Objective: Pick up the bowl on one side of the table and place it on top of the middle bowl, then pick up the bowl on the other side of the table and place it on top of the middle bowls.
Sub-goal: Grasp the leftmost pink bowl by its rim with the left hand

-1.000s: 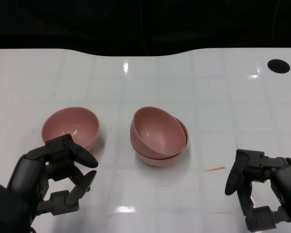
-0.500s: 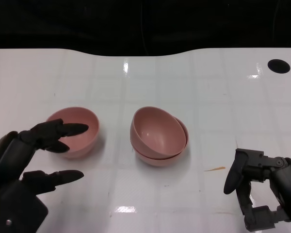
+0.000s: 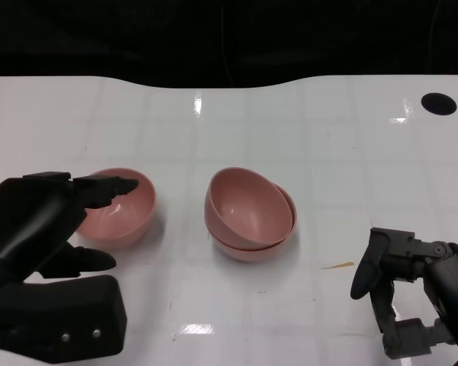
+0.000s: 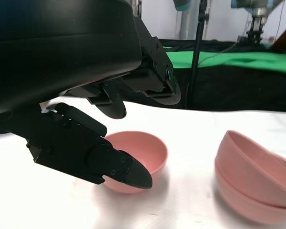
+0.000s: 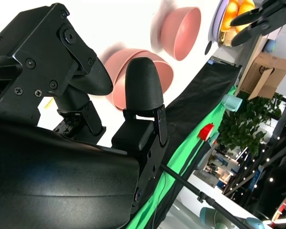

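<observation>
A pink bowl (image 3: 128,207) (image 4: 144,151) sits upright on the left of the white table (image 3: 305,137). In the middle stand two stacked pink bowls (image 3: 250,204) (image 4: 257,176), the upper one tilted in the lower. My left hand (image 3: 40,221) (image 4: 76,57) reaches over the left bowl's near rim with its fingers spread above it and its thumb in front; it holds nothing. My right hand (image 3: 411,293) (image 5: 86,143) hangs low at the right, away from the bowls, with nothing in it. The right wrist view shows both the stack (image 5: 113,67) and the left bowl (image 5: 181,33) beyond the fingers.
A small orange sliver (image 3: 337,266) lies on the table between the stack and my right hand. Black round holes (image 3: 438,103) mark the table's far corners. Dark cloth runs behind the far edge.
My left hand has spread its fingers and moved forward over the left bowl's near rim. The right hand and the bowls have stayed in place.
</observation>
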